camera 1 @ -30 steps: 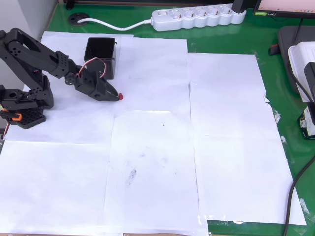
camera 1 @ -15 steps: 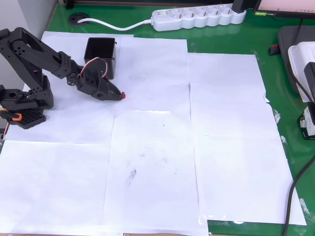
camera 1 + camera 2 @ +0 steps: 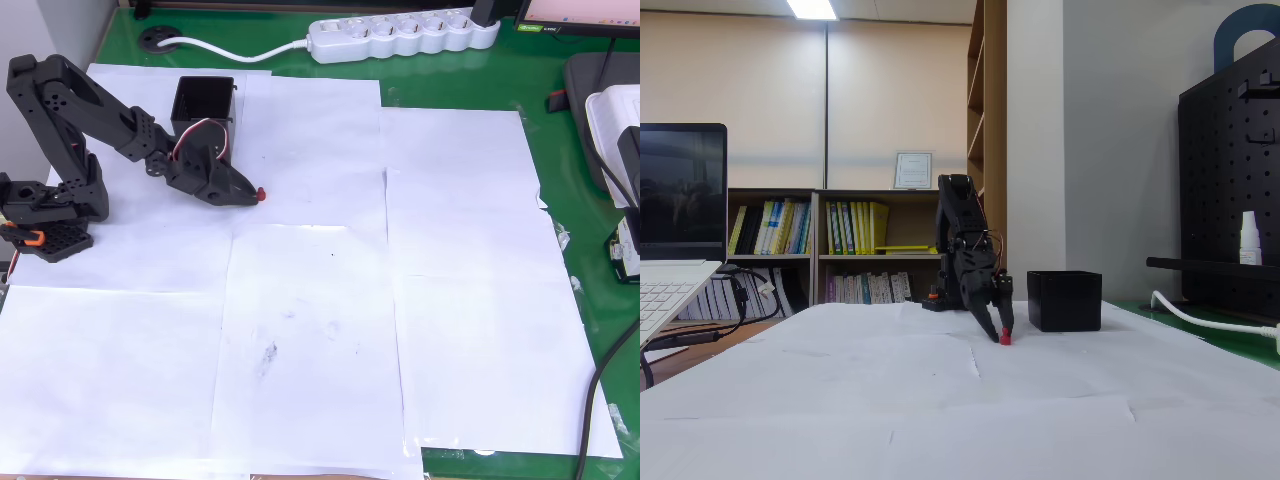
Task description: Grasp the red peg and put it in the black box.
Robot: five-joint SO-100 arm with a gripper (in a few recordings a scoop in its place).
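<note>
Black box apparently empty; red peg between gripper tips.

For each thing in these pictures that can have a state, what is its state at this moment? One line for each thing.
gripper: shut on the red peg, low over the paper.
red peg: held at the fingertips, outside the box.
black box: upright, open at the top; nothing visible inside in the overhead view.
power strip: lying on the green table; sockets look unused.
laptop: lid open, screen dark.

Matte black arm, perforated links, red-white wires, orange base part.
</note>
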